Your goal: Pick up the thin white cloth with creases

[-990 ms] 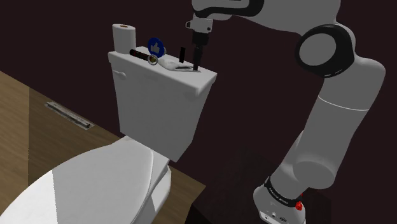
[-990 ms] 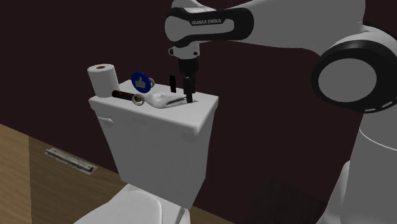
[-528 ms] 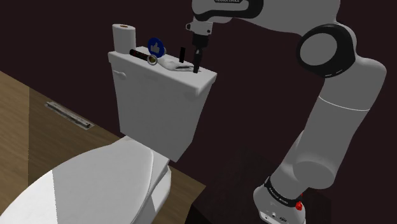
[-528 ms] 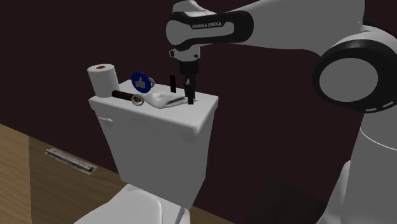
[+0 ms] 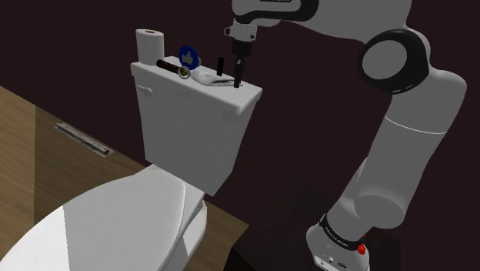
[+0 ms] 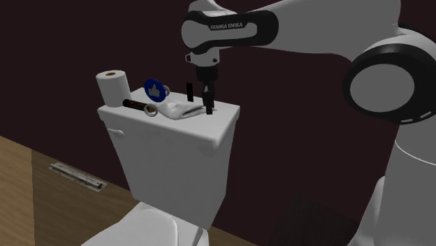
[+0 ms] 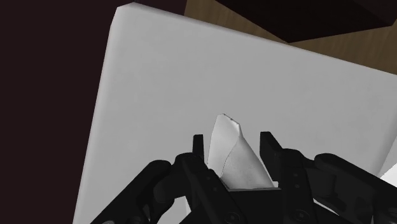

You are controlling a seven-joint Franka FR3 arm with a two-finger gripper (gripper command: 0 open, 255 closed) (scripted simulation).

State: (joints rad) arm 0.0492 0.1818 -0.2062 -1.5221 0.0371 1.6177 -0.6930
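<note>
A thin, creased white cloth (image 5: 206, 77) (image 6: 176, 110) lies crumpled on the white toilet tank lid (image 5: 225, 100) (image 6: 209, 127). My black gripper (image 5: 229, 75) (image 6: 199, 99) hangs point-down over the end of the cloth nearer the arm, its tips at the lid. The fingers stand apart, one on each side of the cloth. In the wrist view a raised fold of the cloth (image 7: 230, 162) stands between the fingers (image 7: 198, 149) of the gripper (image 7: 233, 137), above the lid (image 7: 159, 83). The gripper is open.
On the tank's far end stand a toilet roll (image 5: 148, 44) (image 6: 112, 87), a blue thumbs-up badge (image 5: 188, 56) (image 6: 155, 89) and a dark cylinder (image 5: 173, 68) (image 6: 138, 106) lying flat. The closed toilet seat (image 5: 115, 223) is below. A floor vent (image 5: 81, 138) lies on the wood floor.
The gripper has sunk slightly toward the tank lid around the cloth. The fingers' spacing and the cloth look unchanged.
</note>
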